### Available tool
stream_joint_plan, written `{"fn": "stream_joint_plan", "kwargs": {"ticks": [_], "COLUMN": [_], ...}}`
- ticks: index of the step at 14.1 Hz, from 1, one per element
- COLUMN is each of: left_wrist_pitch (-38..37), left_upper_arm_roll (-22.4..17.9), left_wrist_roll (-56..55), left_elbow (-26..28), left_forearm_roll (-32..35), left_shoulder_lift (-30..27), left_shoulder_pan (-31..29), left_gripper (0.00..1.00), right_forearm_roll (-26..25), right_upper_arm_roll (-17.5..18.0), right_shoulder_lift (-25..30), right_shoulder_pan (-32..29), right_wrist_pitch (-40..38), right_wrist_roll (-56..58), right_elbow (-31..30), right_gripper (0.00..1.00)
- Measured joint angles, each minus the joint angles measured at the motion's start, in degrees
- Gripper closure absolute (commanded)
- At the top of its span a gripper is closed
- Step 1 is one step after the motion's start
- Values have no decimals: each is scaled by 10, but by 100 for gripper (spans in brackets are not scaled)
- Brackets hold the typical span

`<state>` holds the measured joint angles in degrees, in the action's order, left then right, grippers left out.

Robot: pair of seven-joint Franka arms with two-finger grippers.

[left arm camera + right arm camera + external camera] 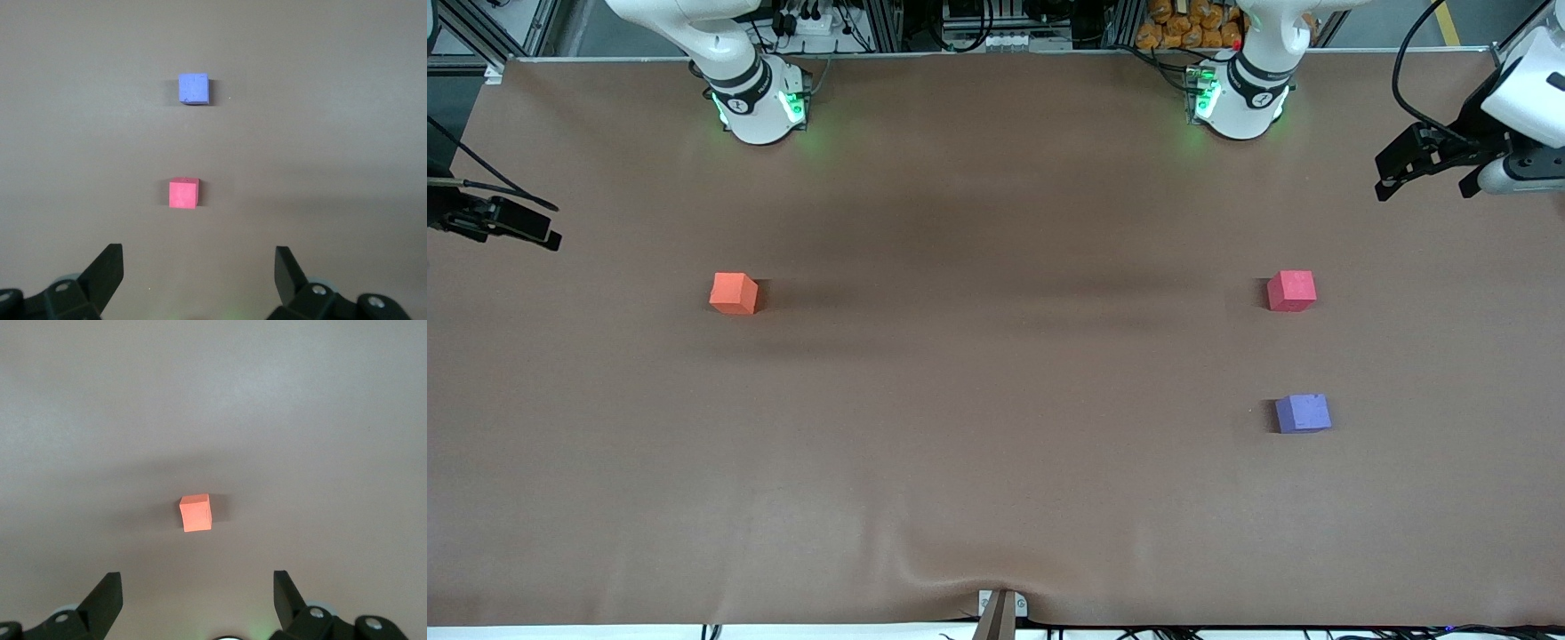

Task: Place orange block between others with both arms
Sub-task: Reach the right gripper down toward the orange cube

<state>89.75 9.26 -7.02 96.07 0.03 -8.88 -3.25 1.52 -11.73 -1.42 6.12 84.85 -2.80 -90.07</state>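
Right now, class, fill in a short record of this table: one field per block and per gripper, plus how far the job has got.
orange block: alone on the table, toward the right arm's end
pinkish-red block: toward the left arm's end
purple block: beside the pinkish-red block, nearer the front camera, a gap between them
left gripper: open, empty, at the left arm's end of the table
right gripper: open, empty, at the right arm's end
progress: orange block not yet picked up

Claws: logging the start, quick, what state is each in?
Left claw: open, empty.
Right claw: open, empty.
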Motion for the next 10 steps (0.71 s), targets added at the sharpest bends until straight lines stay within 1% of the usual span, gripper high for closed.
{"fn": "stream_joint_plan", "kwargs": {"ticks": [7, 8, 10], "left_wrist_pitch": [-6, -8, -10], "left_upper_arm_roll": [0, 0, 0], "left_wrist_roll": [0, 0, 0], "left_elbow": [-1, 0, 2], "left_forearm_roll": [-1, -3, -5], "left_shoulder_lift": [0, 1, 2], "left_shoulder_pan": [0, 0, 1], "left_gripper": [0, 0, 0], "right_forearm_roll": [0, 0, 0], "right_upper_arm_roll": [0, 0, 1], "right_shoulder_lift": [-7, -11, -29], "right_shoulder_pan": [0, 0, 0], "right_wrist_pitch": [-9, -9, 3], "right_wrist_roll": [-1, -1, -1], "right_elbow": [-5, -17, -64], "right_gripper": [0, 0, 0]}}
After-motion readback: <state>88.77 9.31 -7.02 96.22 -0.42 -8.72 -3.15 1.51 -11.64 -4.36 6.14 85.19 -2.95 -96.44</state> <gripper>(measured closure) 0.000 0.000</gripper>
